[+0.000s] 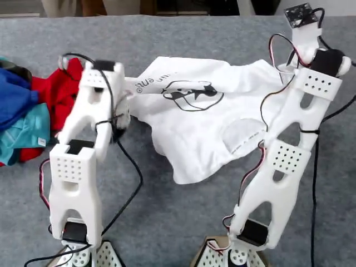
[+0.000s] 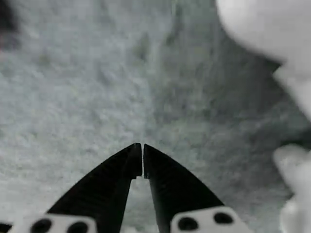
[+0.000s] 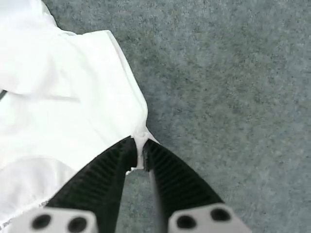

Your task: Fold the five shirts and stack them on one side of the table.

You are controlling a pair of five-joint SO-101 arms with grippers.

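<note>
White shirt, place: a crumpled white cotton shirt with a black printed figure (image 1: 206,117) lies mid-table on the grey felt-covered table (image 1: 167,222), between the two arms.
Long axis: it runs across the table from one arm to the other; what looks like the neck opening faces the arms' bases, near the right arm.
Right gripper (image 3: 140,155): its black ribbed fingers pinch a small tuck of the white shirt's edge.
Left gripper (image 2: 142,160): fingers pressed together with nothing between them, above bare felt, with white cloth just beside.
Pile: a red shirt (image 1: 53,92), a blue shirt (image 1: 14,97) and a teal shirt (image 1: 25,133) are heaped at the table's left side.
Hidden: the pile is cut off by the frame's edge; the left arm covers the white shirt's left end.
Count: four shirts can be made out, one of each colour; a dark scrap behind the blue one cannot be identified.
</note>
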